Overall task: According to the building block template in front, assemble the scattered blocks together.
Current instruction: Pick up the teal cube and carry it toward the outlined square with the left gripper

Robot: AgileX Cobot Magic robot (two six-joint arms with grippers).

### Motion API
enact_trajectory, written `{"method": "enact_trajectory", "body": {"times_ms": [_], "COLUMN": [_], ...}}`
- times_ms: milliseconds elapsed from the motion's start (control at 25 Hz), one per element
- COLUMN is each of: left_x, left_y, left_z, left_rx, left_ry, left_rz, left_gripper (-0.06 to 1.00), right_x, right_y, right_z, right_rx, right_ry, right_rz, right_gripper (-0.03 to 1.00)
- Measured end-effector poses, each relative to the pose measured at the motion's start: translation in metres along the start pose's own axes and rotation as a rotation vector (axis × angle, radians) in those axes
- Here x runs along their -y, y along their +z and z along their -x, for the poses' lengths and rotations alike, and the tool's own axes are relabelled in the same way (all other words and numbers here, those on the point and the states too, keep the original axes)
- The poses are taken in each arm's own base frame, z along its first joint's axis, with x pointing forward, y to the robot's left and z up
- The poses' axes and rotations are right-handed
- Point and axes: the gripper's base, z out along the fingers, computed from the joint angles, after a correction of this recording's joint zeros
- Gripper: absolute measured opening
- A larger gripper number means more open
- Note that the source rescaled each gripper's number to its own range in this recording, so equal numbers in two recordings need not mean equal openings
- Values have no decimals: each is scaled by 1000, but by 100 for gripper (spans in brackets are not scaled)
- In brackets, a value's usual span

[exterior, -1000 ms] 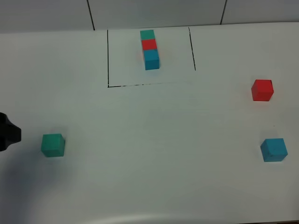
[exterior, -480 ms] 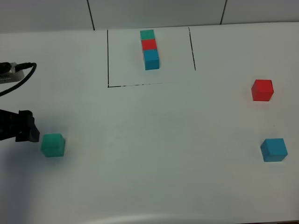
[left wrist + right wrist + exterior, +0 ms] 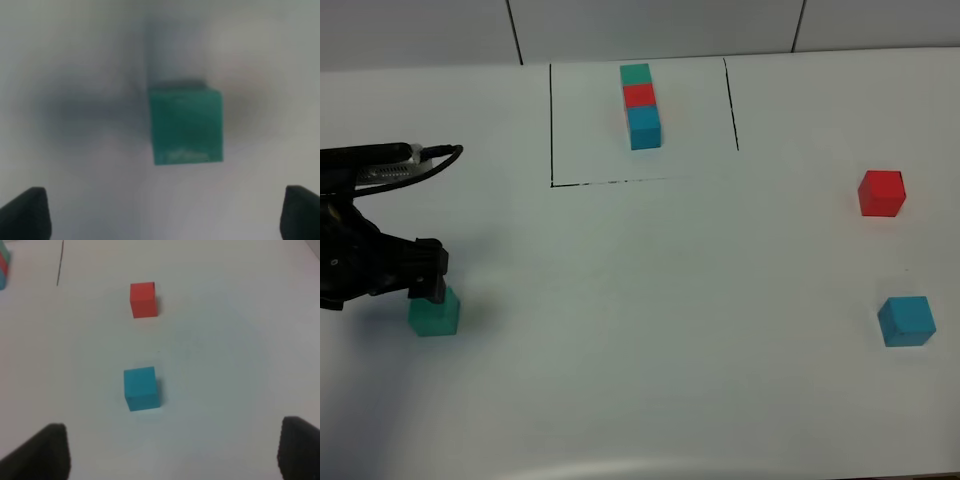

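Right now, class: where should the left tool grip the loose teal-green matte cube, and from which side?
Grip the teal-green matte cube by two opposite side faces, coming straight down. It sits flat on the white table with every side free, and the open left tool hangs over it.

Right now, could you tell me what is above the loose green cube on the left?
The open left gripper hangs over the green cube, hiding its rear top edge in the high view. The wrist view shows nothing resting on the cube.
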Motion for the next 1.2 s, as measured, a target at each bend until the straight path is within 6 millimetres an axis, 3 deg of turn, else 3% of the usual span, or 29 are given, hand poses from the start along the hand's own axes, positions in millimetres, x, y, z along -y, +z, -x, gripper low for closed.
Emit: {"method": "enact_trajectory", "body": {"times_ms": [680,840,920,1000,1200], "left_x": [12,15,15,15,18], "left_y": [68,79,82,83,77], "left_z": [10,10,9,9,17], "left_rx": [-86,-107,-114,-116,-129], "left_ry": [1,2,0,0,66], "left_rz": [23,21,22,23,18], "left_gripper": [87,57,33,0,0], "right_x": [0,0,0,0,0], "right_y": [0,0,0,0,0], "right_z": [0,0,0,0,0], "right_rx": [0,0,0,0,0], "right_ry": [0,0,0,0,0], "right_rz": [0,0,0,0,0], "right_gripper": [71,71,71,71,71]}}
